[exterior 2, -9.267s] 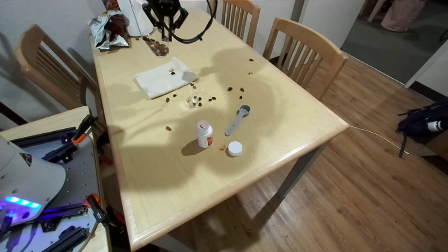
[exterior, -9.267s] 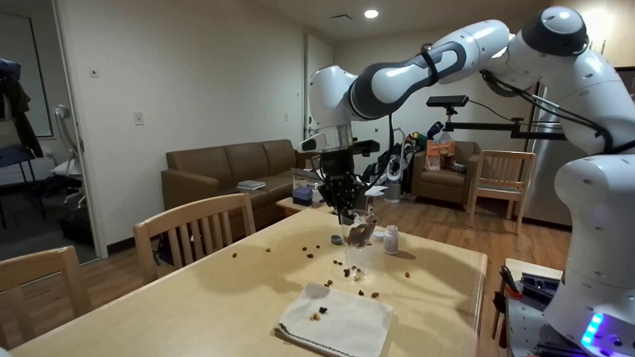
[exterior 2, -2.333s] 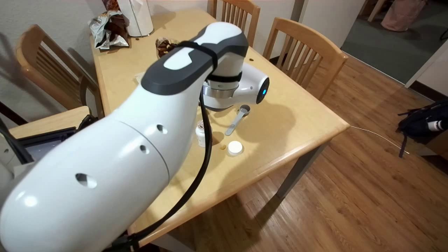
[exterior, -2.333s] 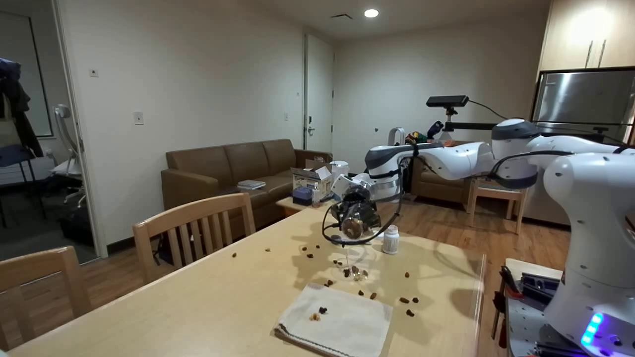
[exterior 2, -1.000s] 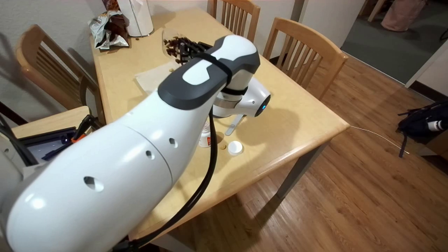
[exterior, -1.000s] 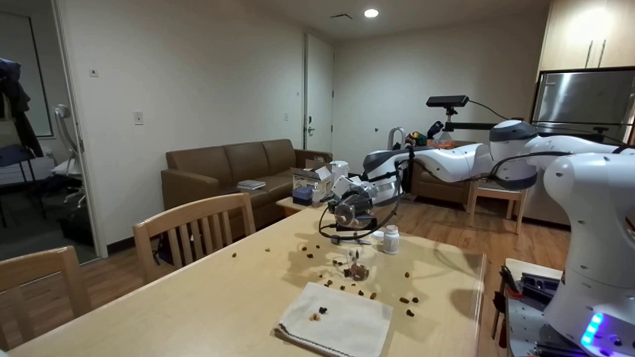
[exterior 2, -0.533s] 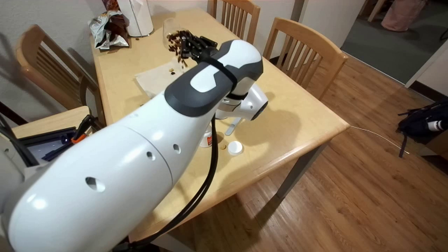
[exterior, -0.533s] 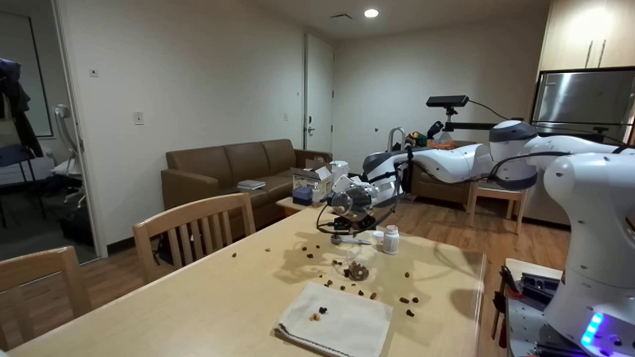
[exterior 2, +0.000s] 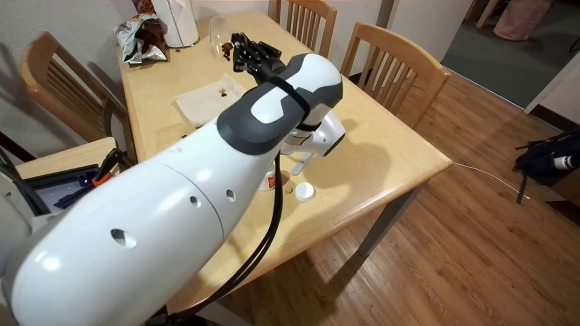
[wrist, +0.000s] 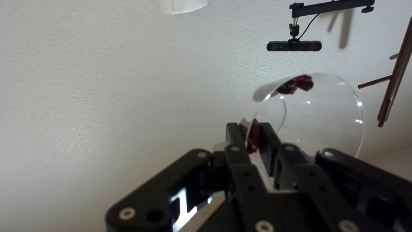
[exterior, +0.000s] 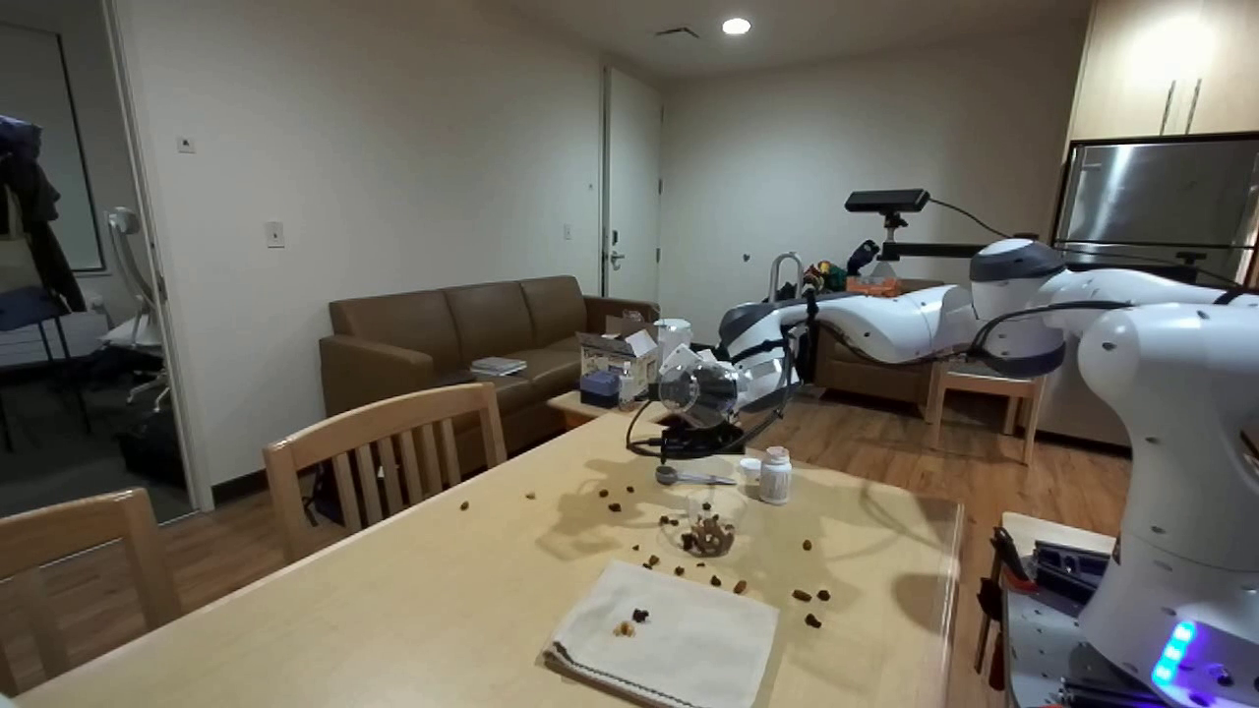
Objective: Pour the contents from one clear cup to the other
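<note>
Your hand [wrist: 252, 133] pinches the wall of the tipped cup [exterior 2: 220, 34]; in the wrist view a few dark pieces [wrist: 302, 83] show against it at eleven o'clock. In an exterior view you hold it at twelve o'clock from the standing cup [exterior: 730, 508], where many pieces [exterior: 712, 538] lie heaped. Others dot the bench [exterior: 393, 610] around, with the cloth [exterior: 684, 644] at seven o'clock and the bottle [exterior: 775, 482] at two.

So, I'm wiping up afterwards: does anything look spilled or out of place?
Yes: dark brown pieces lie loose on the wooden table around the standing clear cup, and one on the folded white cloth. They look spilled, being outside any cup.
</note>
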Tool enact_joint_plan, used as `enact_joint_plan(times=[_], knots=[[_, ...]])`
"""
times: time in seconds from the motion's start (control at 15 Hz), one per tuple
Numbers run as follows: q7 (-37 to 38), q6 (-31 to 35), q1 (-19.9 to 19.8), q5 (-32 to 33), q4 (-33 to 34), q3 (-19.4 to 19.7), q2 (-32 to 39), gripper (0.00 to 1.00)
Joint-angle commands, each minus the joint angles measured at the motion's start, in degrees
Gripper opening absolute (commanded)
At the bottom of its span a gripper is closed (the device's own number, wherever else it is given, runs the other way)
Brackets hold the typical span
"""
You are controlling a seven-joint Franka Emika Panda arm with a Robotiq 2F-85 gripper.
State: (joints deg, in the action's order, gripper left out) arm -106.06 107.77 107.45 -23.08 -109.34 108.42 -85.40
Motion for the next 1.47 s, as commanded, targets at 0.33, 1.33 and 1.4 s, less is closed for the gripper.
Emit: enact_joint_plan(times=[0.33,1.33,1.4], knots=[[9.67,16.18,-0.44,18.29,-5.97,-3.62,3.86,0.6],[34.08,41.23,1.86,37.82,-18.67,-10.77,22.45,1.0],[35.3,41.6,1.78,38.42,-18.93,-11.05,24.28,1.0]])
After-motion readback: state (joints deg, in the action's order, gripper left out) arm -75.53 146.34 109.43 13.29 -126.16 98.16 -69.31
